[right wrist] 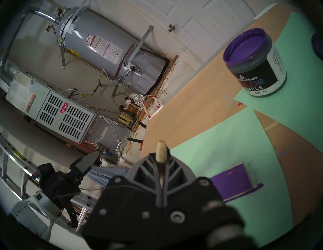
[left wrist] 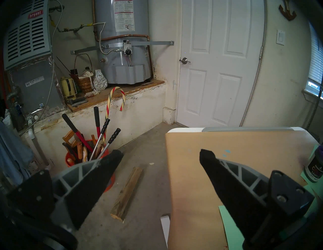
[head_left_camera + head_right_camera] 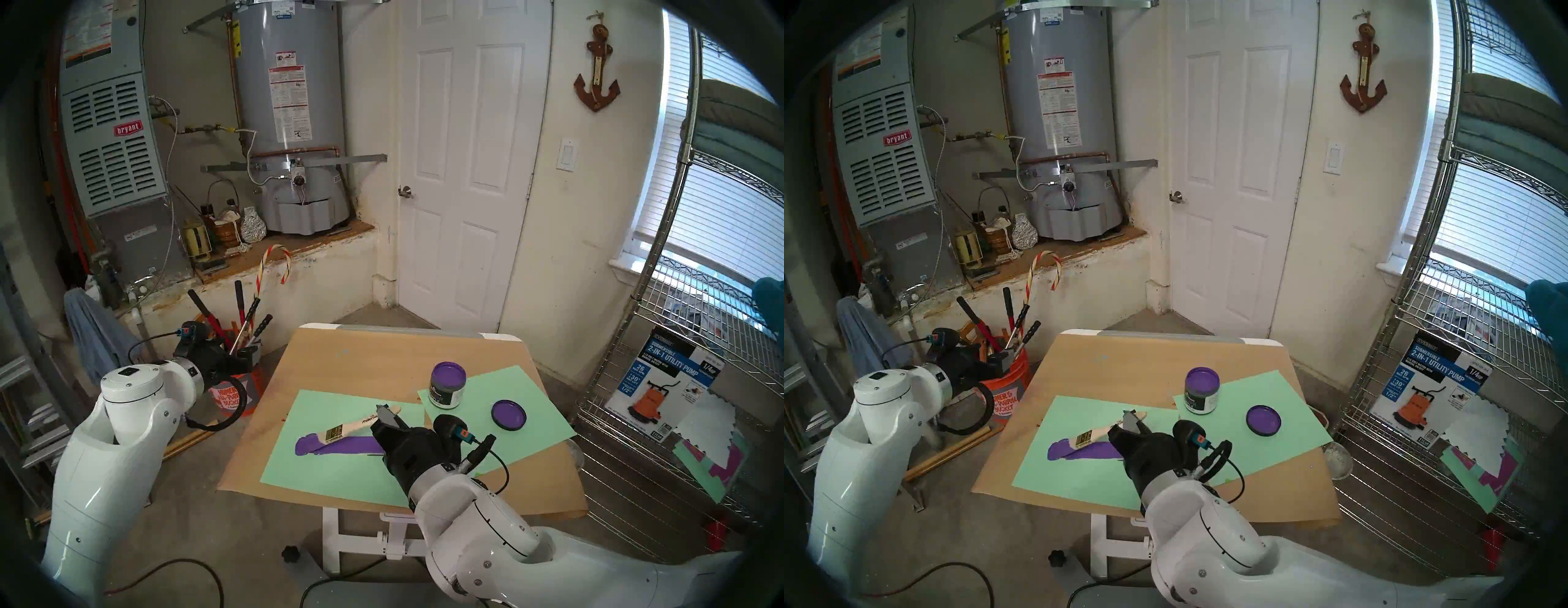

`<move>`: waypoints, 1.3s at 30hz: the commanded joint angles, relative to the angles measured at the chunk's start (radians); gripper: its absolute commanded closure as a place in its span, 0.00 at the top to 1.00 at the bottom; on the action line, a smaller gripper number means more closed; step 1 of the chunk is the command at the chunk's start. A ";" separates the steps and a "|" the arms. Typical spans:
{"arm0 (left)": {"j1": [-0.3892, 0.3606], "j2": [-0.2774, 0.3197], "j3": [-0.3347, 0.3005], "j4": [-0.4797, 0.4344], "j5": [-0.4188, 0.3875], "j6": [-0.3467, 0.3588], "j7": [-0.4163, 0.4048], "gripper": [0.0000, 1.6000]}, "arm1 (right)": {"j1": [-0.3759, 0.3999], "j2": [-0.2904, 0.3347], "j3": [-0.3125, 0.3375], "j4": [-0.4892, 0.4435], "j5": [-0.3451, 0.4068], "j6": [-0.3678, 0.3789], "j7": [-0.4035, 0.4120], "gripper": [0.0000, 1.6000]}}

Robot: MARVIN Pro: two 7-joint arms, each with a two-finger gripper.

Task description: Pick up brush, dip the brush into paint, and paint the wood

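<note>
Right gripper (image 3: 387,415) clamped on the brush (image 3: 344,429) handle, bristles down on the wood (image 3: 335,446), a purple-coated strip on the near green sheet (image 3: 297,463). Left gripper (image 2: 160,157) spread wide, empty, off the table's (image 3: 360,361) left edge. Open paint jar (image 3: 448,384) beyond, lid (image 3: 508,415) beside it.

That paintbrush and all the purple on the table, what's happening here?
The robot is painting a strip of wood purple. Its right gripper is shut on the brush handle, with the bristles down at the strip's left end. The strip, already coated purple, lies on a green paper sheet. The open paint jar and its lid sit on another sheet nearby. The left gripper hangs open and empty beside the table.
</note>
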 commanded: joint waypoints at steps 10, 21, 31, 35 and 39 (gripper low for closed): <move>-0.005 0.001 -0.011 -0.017 -0.002 -0.003 0.002 1.00 | 0.003 0.050 -0.009 -0.025 -0.036 -0.038 -0.008 0.00; -0.005 0.001 -0.011 -0.017 -0.002 -0.003 0.002 1.00 | -0.012 0.094 -0.006 -0.041 -0.058 -0.056 -0.008 0.00; -0.005 0.001 -0.011 -0.017 -0.002 -0.003 0.002 1.00 | -0.030 0.134 -0.003 -0.059 -0.077 -0.063 -0.008 0.00; -0.005 0.001 -0.011 -0.017 -0.002 -0.003 0.002 1.00 | -0.039 0.147 0.000 -0.063 -0.083 -0.071 -0.008 0.00; -0.005 0.001 -0.011 -0.017 -0.002 -0.003 0.002 1.00 | -0.048 0.158 0.004 -0.071 -0.093 -0.077 -0.014 0.00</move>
